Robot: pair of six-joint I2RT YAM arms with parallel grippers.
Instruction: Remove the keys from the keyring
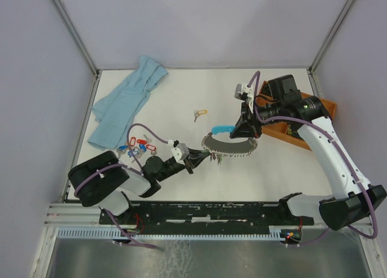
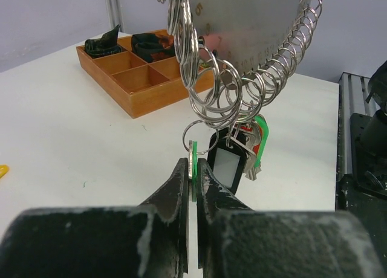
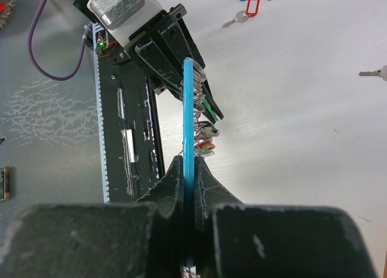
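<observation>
The white table (image 1: 181,90) carries a blue cloth (image 1: 127,103) at the back left and a wooden tray (image 2: 145,84) at the right. The keyring (image 1: 233,148) is not lying on it. It hangs in the air near the middle, between the two arms.

The keyring is a big loop crowded with metal, so it is likely the heaviest thing here. It also looks stiff enough to keep its shape if it is held at one spot only. Its blue sleeve (image 3: 188,139) looks like the best place to hold it, being smooth, bare of keys and wide enough for the fingers. The right gripper (image 3: 190,166) is clamped tight on that sleeve, edge-on.

Below the loop hang many small rings (image 2: 205,103), which are thin, springy wire and probably slippery. They are bunched together, so one could easily snag on the next.

Each key is light, flat, stiff and hard, and is best pinched across its flat faces. The left gripper (image 2: 195,166) is closed down to a narrow gap on one key (image 2: 192,157) with a green tag, at the bottom of the bunch. A black-framed tag (image 2: 227,163) sits just beside it.

Loose keys (image 1: 138,146) with red and blue tags lie by the left arm, and one with an orange tag (image 1: 199,114) lies further back.
</observation>
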